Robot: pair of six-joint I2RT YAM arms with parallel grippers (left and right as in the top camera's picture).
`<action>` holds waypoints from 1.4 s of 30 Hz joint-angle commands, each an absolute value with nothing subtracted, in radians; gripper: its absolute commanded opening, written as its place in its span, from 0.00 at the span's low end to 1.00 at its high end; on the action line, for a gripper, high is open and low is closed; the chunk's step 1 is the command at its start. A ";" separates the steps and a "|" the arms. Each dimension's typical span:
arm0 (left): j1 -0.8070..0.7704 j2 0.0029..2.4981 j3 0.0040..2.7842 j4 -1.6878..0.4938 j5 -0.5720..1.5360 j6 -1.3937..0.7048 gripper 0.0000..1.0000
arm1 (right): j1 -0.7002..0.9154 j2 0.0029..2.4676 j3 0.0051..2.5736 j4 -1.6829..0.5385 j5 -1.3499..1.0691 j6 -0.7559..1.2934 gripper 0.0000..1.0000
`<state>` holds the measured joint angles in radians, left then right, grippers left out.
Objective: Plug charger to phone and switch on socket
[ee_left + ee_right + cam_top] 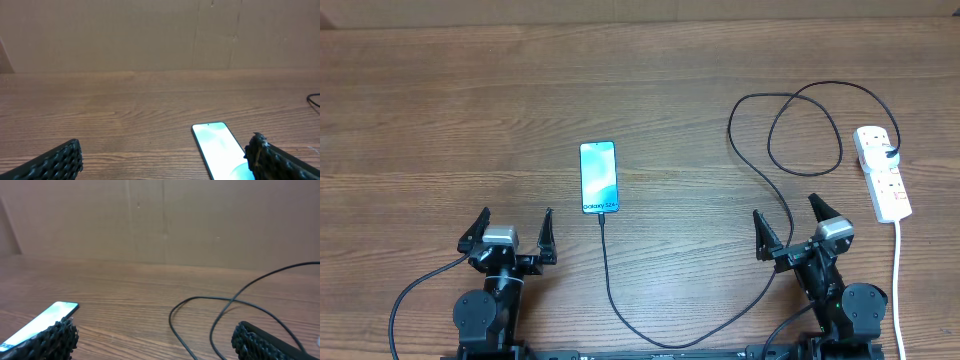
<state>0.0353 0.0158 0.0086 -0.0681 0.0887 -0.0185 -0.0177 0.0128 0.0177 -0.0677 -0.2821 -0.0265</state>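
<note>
Currently left gripper (516, 213) and right gripper (785, 206) gape wide, empty. Reaching two o'clock for the white plastic power strip (883, 175), the right arm could snag the thin black charger cable (605, 255), tugging the slim blue-lit phone (599, 177).

From here I see a brown wood-grain table (440, 100). The phone (599, 177) glows light blue with dark lettering, the charger (620, 310) is black, and the socket (882, 172) is white with red bits and a white cord (898, 270). Left gripper (516, 225) and right gripper (785, 210) are both black, with silver tops.
</note>
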 commanded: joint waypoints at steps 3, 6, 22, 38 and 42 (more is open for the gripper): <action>0.038 0.004 0.005 -0.071 0.078 0.000 1.00 | -0.012 0.002 0.008 -0.069 -0.208 -0.031 1.00; 0.038 0.004 0.005 -0.071 0.078 0.000 1.00 | -0.012 0.002 0.008 -0.068 -0.203 -0.031 1.00; 0.038 0.004 0.005 -0.071 0.078 0.000 1.00 | -0.012 0.002 0.008 -0.066 -0.203 -0.031 1.00; 0.038 0.004 0.005 -0.072 0.078 0.000 1.00 | -0.012 0.002 0.008 -0.066 -0.203 -0.031 1.00; 0.038 0.004 0.005 -0.072 0.078 0.000 1.00 | -0.012 0.002 0.008 -0.066 -0.203 -0.031 1.00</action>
